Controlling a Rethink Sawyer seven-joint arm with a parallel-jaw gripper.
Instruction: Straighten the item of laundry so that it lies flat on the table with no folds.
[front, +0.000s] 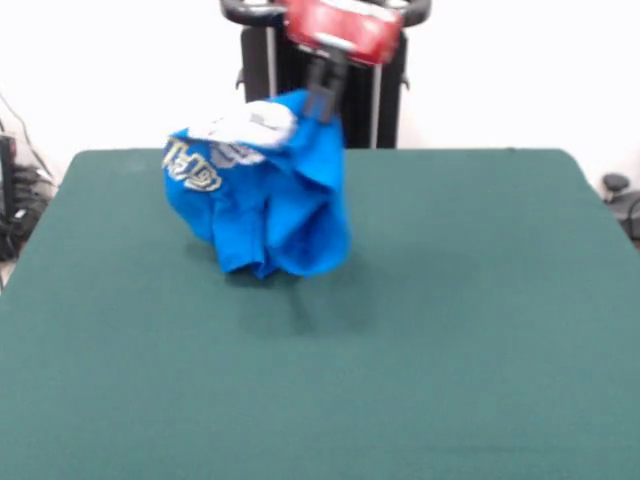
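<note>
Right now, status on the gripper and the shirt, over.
Gripper shut on T-shirt, holding it up bunched. Shirt's lower folds hang near the table; contact unclear. Nothing else in the way.

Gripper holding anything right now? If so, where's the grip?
Yes. The gripper is shut on the bright blue cotton T-shirt, pinching a fold at its top right edge. The shirt hangs bunched above the dark green felt-covered table.
</note>
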